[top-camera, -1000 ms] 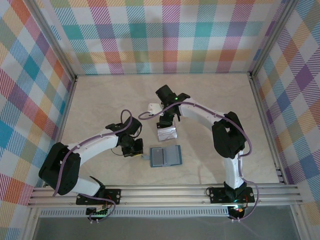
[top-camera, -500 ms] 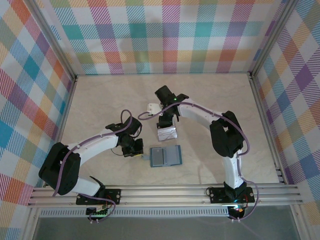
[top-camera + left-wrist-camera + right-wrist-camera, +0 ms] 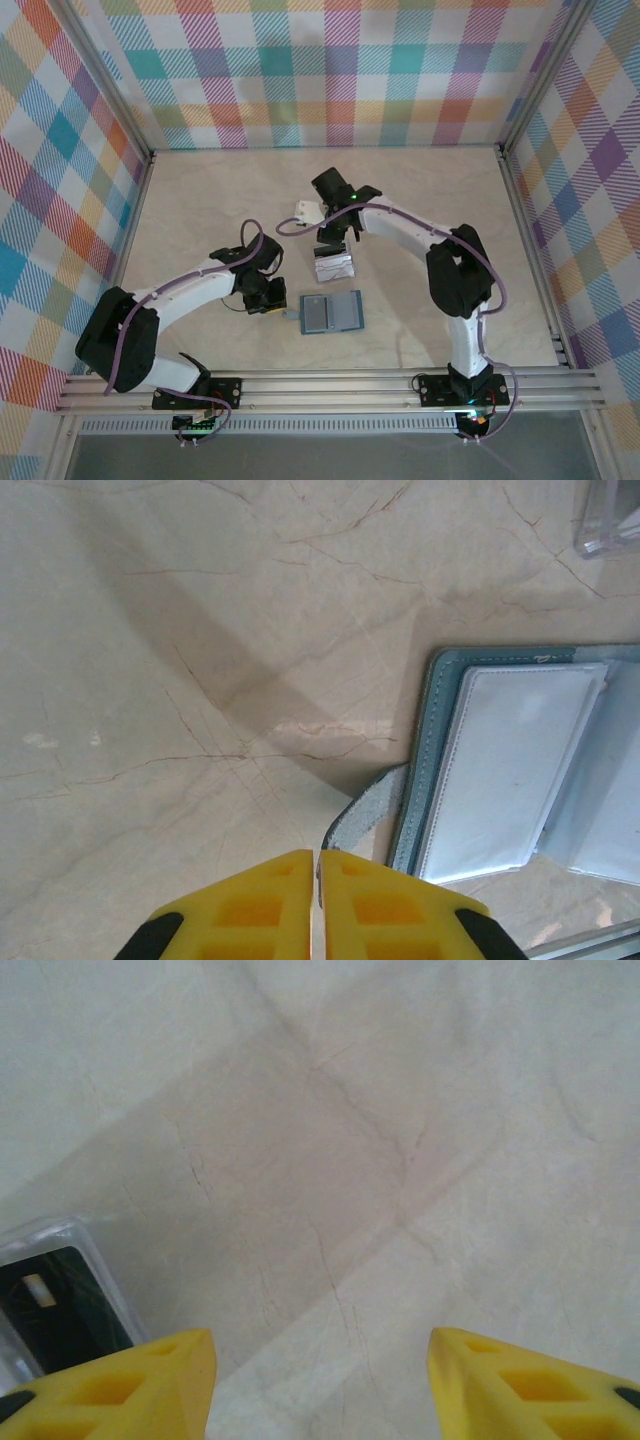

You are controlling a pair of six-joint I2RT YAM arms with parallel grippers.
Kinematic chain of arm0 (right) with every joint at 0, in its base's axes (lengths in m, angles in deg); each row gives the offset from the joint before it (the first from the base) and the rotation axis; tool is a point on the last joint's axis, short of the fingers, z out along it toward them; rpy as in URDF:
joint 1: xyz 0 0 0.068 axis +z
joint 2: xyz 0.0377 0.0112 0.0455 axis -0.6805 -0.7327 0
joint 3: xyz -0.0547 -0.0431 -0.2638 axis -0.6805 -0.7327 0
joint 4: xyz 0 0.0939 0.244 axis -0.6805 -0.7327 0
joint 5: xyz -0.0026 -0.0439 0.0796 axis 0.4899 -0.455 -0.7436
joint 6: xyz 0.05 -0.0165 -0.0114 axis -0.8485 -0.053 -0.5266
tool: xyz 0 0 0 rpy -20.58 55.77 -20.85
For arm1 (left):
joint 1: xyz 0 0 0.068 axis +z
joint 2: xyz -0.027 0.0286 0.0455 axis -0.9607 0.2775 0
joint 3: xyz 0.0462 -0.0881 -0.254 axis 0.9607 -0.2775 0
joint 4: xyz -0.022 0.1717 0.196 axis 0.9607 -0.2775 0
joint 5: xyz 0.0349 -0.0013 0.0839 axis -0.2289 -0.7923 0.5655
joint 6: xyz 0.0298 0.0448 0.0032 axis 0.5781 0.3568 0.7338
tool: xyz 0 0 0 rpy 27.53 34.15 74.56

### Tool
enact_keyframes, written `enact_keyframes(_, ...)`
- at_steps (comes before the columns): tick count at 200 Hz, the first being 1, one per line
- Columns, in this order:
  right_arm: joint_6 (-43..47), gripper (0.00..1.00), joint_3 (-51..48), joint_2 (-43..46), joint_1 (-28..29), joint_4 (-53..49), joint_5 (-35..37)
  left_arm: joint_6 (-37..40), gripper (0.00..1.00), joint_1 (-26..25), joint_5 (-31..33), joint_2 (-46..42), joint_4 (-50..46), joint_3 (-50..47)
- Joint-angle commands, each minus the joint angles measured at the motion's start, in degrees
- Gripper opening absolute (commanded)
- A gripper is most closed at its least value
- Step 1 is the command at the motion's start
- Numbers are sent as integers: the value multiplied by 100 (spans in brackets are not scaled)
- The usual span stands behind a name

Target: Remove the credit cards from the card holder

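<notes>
Card holder (image 3: 330,312): lies open and flat; pockets look emptied.
Left gripper (image 3: 318,865): fingers pressed together on nothing visible, at holder's left edge, probably steadying it.
Right gripper (image 3: 320,1335): spread, empty, beyond holder.
Dark card (image 3: 333,266): just beyond holder; right wrist view reveals a clear casing.
Pale piece farther beyond: part of right gripper.
Strap tab (image 3: 365,815): resolved by left wrist view, curling from holder toward fingertips.

No text, label, brand, number or sign can be read anywhere. At 8 o'clock in the right wrist view, the dark card (image 3: 55,1310) carries a small pale mark near its upper edge, too blurred to make out. In the left wrist view, the card holder (image 3: 520,765) has a tiny faint mark at its top seam, too small to read.
</notes>
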Motion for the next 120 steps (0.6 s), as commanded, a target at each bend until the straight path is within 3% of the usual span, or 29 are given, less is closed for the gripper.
enact_keyframes(1,-811,59,-171,674,14,-211,-252,102,12,91,-28,-180,-158,-51)
enact_keyframes(27,-2096,59,-532,1176,18,-283,-799,87,13,91,-105,-226,-136,2)
enact_keyframes(45,-3446,57,-842,1473,23,-152,-1078,86,13,91,-166,-255,-146,72)
enact_keyframes(80,-6029,42,-1379,1800,35,-146,-2009,137,13,91,-179,-289,-299,283)
enact_keyframes(120,-8070,31,-2279,2044,189,369,-2806,154,15,67,-523,-264,-248,505)
